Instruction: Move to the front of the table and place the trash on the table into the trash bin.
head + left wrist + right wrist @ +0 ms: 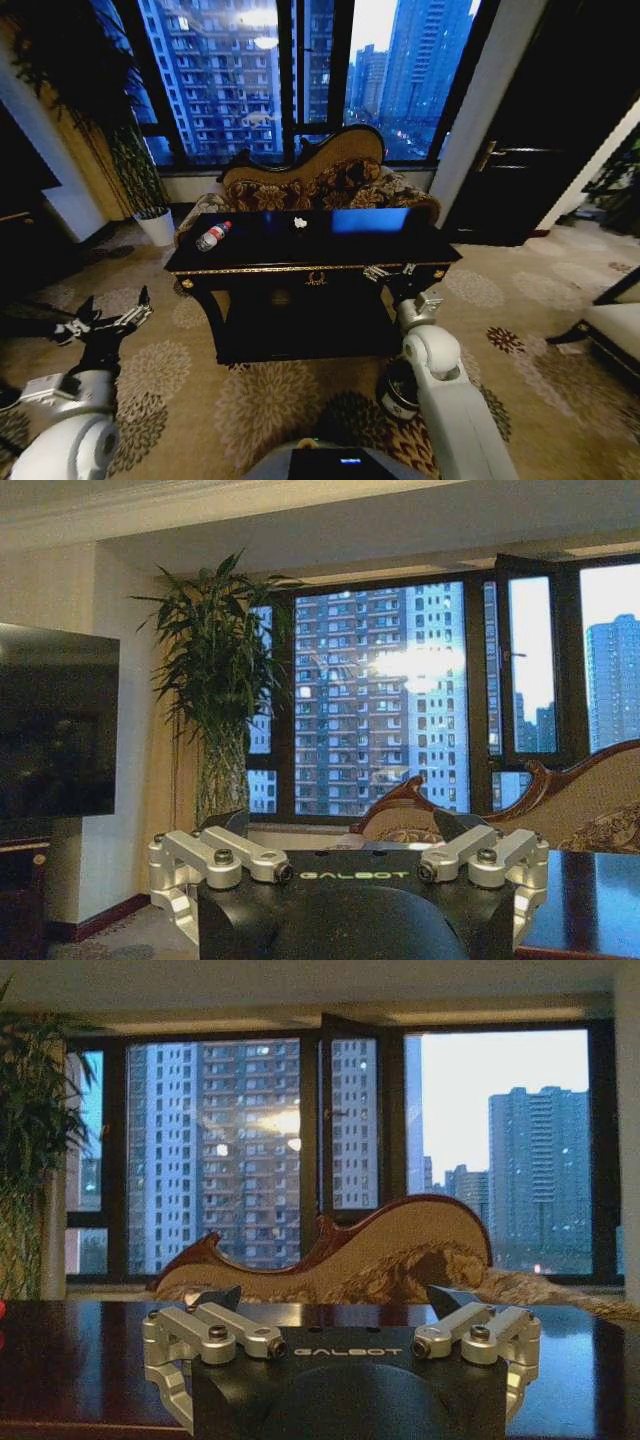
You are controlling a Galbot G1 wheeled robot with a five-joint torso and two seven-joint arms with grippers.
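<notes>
The glossy black table [300,255] with gold trim stands straight ahead. On its left end lies a clear bottle [212,236] with a red label and cap, and a small white crumpled scrap [299,223] sits near the middle. My right gripper [391,268] hovers open at the table's front right edge; the right wrist view shows the same gripper [335,1300] low over the tabletop [90,1360]. My left gripper [117,300] hangs open over the carpet, left of the table, and appears again in the left wrist view [342,825]. The dark trash bin [398,390] stands on the floor, partly hidden behind my right arm.
A patterned brown sofa [320,185] backs the table under tall windows. A white plant pot [157,225] and tall plant [215,680] stand at far left beside a dark screen [55,720]. A pale seat [612,330] sits at right. Open carpet lies before the table.
</notes>
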